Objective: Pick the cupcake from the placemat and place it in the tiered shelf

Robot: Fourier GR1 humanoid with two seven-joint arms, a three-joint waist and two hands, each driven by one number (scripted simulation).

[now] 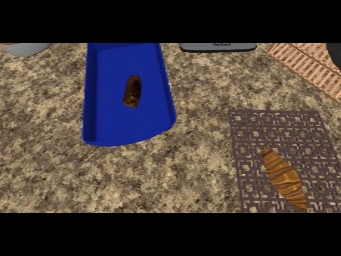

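Pastry (284, 179), brown and striped, long and tapered, is seen lying at a slant on the near part of the dark patterned placemat (287, 131) at the right of the speckled bench (47, 150). Neither hand is shown, so the state of the fingers cannot be told, nor how the pastry lies to them. Farther back and to the left, a blue tray (106, 120) is found, with a small dark brown item (131, 91) resting on it. A light orange-brown tiered shelf is set at the far right.

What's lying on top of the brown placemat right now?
A striped brown pastry lies on the placemat, toward its near end. It hides the mat beneath it. No hands are in view.
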